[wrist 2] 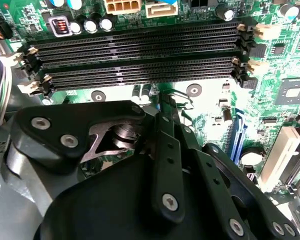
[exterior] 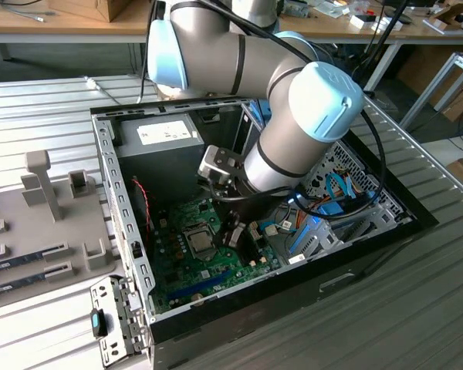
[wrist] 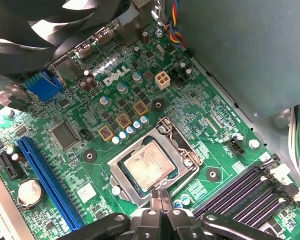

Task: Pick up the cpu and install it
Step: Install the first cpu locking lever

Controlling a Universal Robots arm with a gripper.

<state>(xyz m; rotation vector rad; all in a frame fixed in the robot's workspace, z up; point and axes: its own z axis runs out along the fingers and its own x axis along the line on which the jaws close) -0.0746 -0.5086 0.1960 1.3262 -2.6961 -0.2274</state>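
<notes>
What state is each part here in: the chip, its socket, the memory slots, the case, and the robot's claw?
cpu: lying flat in the socket, metal top up.
socket: metal frame down around the chip.
memory slots: all empty.
computer case: on its side, panel off, open.
gripper: fingers together at the socket's edge, holding nothing.

Silvery cpu, green motherboard, black gripper

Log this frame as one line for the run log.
stage: cpu seated in socket | gripper: shut, empty, at socket edge beside cpu | site: motherboard in open case
</notes>
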